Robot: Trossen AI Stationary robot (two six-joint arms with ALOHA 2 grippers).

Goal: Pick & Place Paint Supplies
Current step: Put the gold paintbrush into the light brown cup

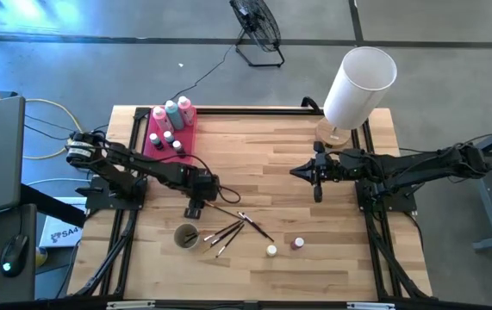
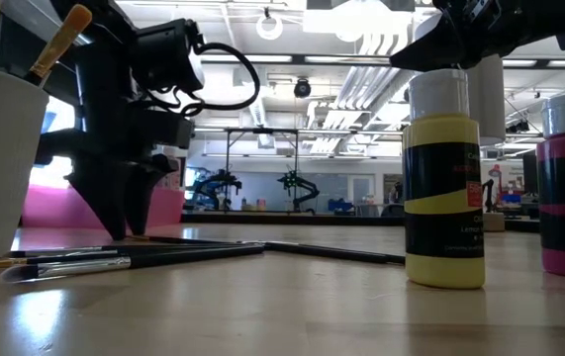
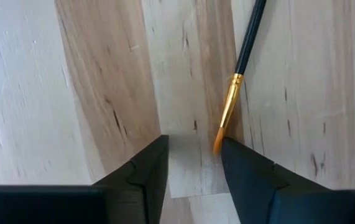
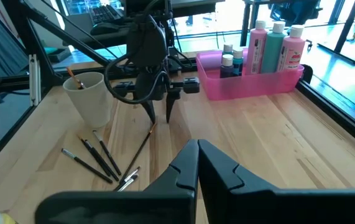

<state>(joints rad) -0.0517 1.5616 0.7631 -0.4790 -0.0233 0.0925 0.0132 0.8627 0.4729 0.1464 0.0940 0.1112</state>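
My left gripper [image 3: 194, 148] stands open, pointing down just above the wood. A dark-handled brush [image 3: 244, 50] with a gold ferrule lies flat there, its orange bristle tip [image 3: 218, 144] between the fingers, beside one of them. The same gripper [image 1: 196, 207] hovers just beyond a white cup [image 1: 185, 235] that holds a brush [image 2: 59, 44]. Several more brushes [image 1: 233, 228] lie beside the cup. Two small paint pots [image 1: 271, 250] [image 1: 298, 244] stand upright near the front. Squeeze bottles [image 4: 276, 46] stand in the pink tray [image 1: 156, 145]. My right gripper [image 4: 198, 149] is shut and empty, held above the table's right half. My left gripper comes from above, pointing down, with the brush's orange bristle tip [image 3: 218, 144] right at the inner edge of one finger [image 3: 245, 168]. I cannot tell whether that finger touches the bristles. The brush lies flat on the table.
A big white lampshade [image 1: 359, 84] stands at the table's far right corner. The pink tray sits at the far left, inside the black frame rail [image 1: 254, 110]. Bare wood [image 1: 263, 155] spans the middle between the two arms.
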